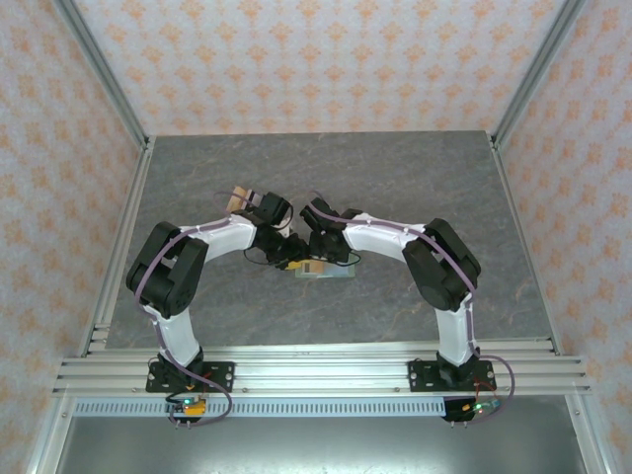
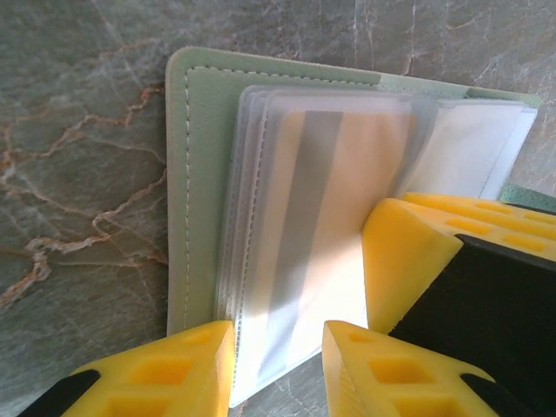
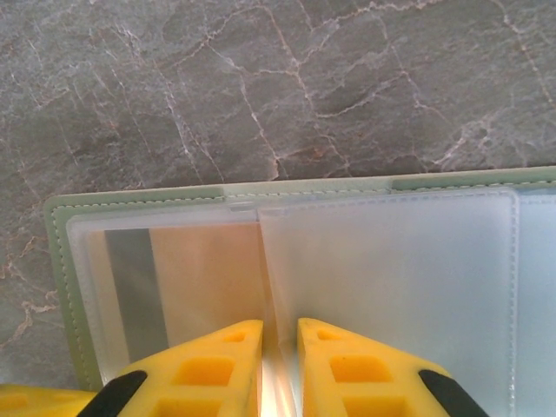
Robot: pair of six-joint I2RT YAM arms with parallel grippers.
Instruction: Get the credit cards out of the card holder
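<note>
The sage-green card holder (image 1: 328,273) lies open on the grey marbled table between both arms. Its clear plastic sleeves (image 2: 261,174) fan out, and a tan-orange credit card (image 2: 347,191) with a grey stripe sits inside one. My left gripper (image 2: 278,347) is open, its fingers straddling the near corner of the sleeves. My right gripper (image 3: 280,347) is shut on the upright edge of one clear sleeve (image 3: 382,261), beside the tan-orange card (image 3: 204,278). The holder's green rim (image 3: 61,261) shows at the left. My right gripper's fingers (image 2: 417,261) rest on the sleeves.
The table (image 1: 415,188) is walled by patterned panels and metal posts at the back and sides. A small tan thing (image 1: 237,199) shows just behind my left wrist. A metal rail (image 1: 316,370) runs along the near edge.
</note>
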